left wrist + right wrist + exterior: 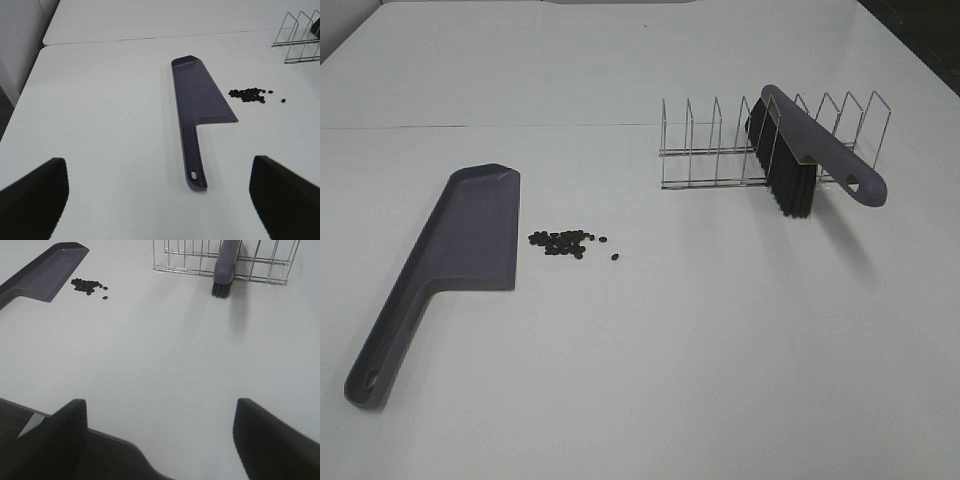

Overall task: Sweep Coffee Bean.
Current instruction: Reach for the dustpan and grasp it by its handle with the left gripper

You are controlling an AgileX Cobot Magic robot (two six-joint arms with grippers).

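A small cluster of dark coffee beans (565, 242) lies on the white table, just right of a purple dustpan (470, 235) that rests flat with its handle toward the near left. A purple brush with black bristles (798, 160) sits in a wire rack (720, 150) at the back right. In the left wrist view the dustpan (197, 100) and beans (248, 94) lie ahead of my open left gripper (160, 200), which holds nothing. The right wrist view shows the brush (224, 267), the beans (86, 286) and my open, empty right gripper (160, 440). Neither gripper appears in the high view.
A seam between two table tops (480, 126) runs across the back. The table's near edge (75, 427) and dark floor show in the right wrist view. White table surface (720, 330) stretches in front of the rack.
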